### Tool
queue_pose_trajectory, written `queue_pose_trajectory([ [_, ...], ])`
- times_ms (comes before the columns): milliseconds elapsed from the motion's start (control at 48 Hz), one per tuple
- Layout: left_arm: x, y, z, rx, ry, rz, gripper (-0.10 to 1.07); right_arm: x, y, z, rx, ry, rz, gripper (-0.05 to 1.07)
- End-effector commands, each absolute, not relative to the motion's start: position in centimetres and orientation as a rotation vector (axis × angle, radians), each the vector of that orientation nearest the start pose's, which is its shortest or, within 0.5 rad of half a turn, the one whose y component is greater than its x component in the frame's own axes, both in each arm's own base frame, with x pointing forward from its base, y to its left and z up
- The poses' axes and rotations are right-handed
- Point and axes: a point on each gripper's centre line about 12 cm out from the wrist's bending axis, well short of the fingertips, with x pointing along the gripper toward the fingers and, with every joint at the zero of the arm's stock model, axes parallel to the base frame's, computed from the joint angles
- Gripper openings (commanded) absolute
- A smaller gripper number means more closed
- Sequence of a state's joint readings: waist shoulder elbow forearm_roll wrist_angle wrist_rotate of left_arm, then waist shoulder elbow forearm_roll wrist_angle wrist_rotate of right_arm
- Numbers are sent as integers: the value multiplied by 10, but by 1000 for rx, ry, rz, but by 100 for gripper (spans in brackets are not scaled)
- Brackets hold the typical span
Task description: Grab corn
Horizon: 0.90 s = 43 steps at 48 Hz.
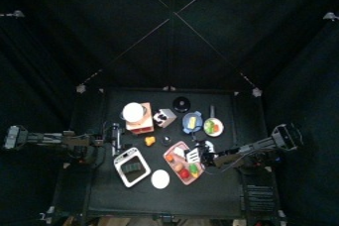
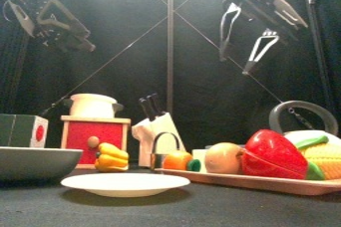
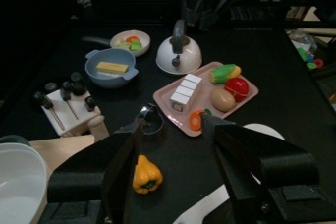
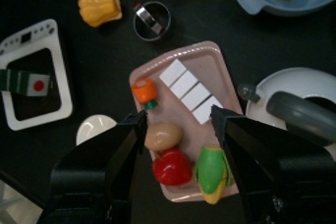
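The corn (image 4: 214,167), yellow with a green husk, lies at one end of a pink tray (image 4: 197,66), beside a red pepper (image 4: 174,167), an onion (image 4: 164,137) and a carrot (image 4: 144,92). In the front view the corn (image 2: 314,153) lies at the far right behind the pepper (image 2: 272,154). My right gripper (image 4: 176,116) hangs open well above the tray, with nothing between its fingers; it shows high up in the front view (image 2: 260,50). My left gripper (image 3: 179,125) is also open and empty, raised over the table's left side (image 1: 117,139). From the left wrist, the corn (image 3: 225,71) is at the tray's far end.
A kettle (image 3: 179,51), a blue bowl of butter (image 3: 112,68) and a small pan of vegetables (image 3: 129,41) stand at the back. A knife block (image 2: 154,123), a red box (image 2: 96,131), a white plate (image 2: 127,183) and a yellow pepper (image 3: 147,174) crowd the left and middle.
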<state>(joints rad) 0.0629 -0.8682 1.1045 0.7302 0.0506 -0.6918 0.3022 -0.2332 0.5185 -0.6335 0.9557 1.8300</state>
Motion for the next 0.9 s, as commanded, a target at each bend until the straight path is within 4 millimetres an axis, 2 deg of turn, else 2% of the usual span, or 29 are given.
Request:
queue_pose_trajectory([
  [0,216,18,270,32,261,91,87,324,49,260,883,715,-827,88],
  [250,216,18,270,32,261,91,87,323,78,230,899,915,-831,88],
  [521,216,18,269,32,264,91,87,323,93,204,863,1108,-794,89],
  [708,216,18,268,30,264,91,87,326,98,180,784,1216,-770,89],
  [875,216,18,267,32,267,91,87,332,93,170,746,1247,-769,90],
])
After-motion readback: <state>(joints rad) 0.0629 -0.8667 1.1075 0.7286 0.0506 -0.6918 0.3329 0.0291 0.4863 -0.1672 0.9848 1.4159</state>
